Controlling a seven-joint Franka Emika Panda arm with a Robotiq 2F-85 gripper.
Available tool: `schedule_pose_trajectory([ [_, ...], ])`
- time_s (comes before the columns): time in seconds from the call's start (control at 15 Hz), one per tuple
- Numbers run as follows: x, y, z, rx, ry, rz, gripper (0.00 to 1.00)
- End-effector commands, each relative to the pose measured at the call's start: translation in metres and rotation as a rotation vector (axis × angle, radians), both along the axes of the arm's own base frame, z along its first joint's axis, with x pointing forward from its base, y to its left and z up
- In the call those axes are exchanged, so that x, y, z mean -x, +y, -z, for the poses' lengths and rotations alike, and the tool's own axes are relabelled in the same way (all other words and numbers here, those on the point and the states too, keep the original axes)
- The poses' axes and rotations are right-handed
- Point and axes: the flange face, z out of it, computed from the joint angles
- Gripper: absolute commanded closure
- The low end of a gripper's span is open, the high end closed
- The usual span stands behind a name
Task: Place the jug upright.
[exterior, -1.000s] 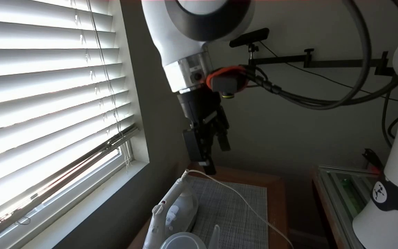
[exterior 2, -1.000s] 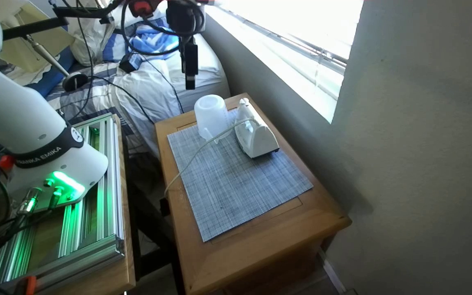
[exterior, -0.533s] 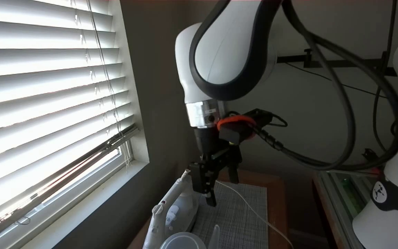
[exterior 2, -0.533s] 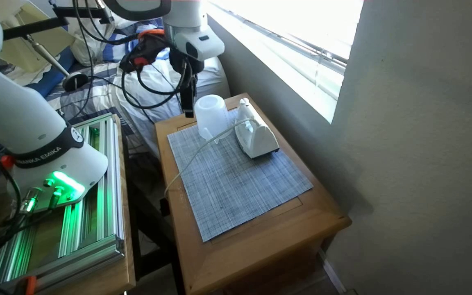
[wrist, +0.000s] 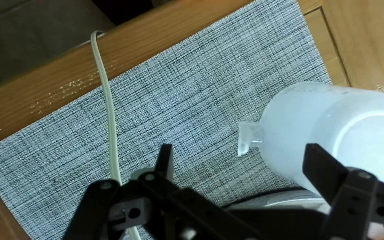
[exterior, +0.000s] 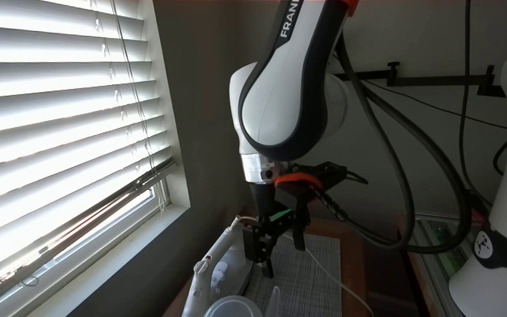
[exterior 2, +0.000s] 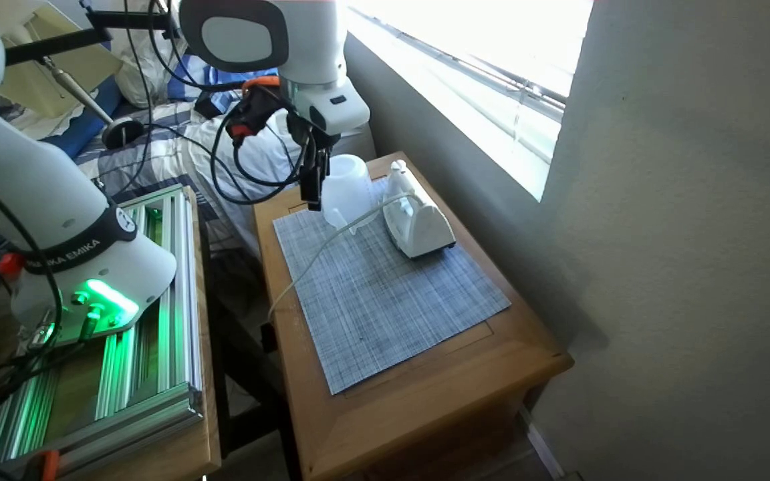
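Black fingers (wrist: pixel 322 171), parted, have come down nearer the inverted jug (wrist: pixel 325 123).

I count 1 translucent jug (wrist: pixel 315 120) | 1 clothes iron (exterior 2: pixel 418 224) | 1 iron cord (wrist: pixel 111 116) | 1 woven placemat (exterior 2: pixel 392 300) | 1 wooden side table (exterior 2: pixel 438 387) | 1 lamp (exterior 2: pixel 66 80) | 1 bed (exterior 2: pixel 181 167) | 1 window blind (exterior: pixel 60 90) | my 1 gripper (wrist: pixel 239 153) | its 2 fingers (wrist: pixel 166 160)

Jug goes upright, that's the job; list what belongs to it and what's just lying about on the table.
For the job:
jug, upside down
jaws, open

Just lying about:
iron
its cord
mat, under jug and iron
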Motion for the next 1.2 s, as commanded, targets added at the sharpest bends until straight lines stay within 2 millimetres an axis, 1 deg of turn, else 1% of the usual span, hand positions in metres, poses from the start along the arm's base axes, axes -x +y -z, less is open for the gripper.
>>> schedule_pose_trajectory([
  [0.0,-0.001,-0.003,0.005,-0.031,0.018,0.035,0.0],
  [0.2,0.002,-0.005,0.012,-0.051,0.031,0.118,0.0],
  [0.67,0.014,-0.018,0.033,-0.051,0.075,0.396,0.0],
  [1.0,0.021,-0.032,0.048,-0.139,0.078,0.596,0.0],
  [1.07,0.022,-0.034,0.051,-0.161,0.077,0.624,0.03],
  [1.13,0.023,-0.037,0.054,-0.181,0.075,0.649,0.1],
])
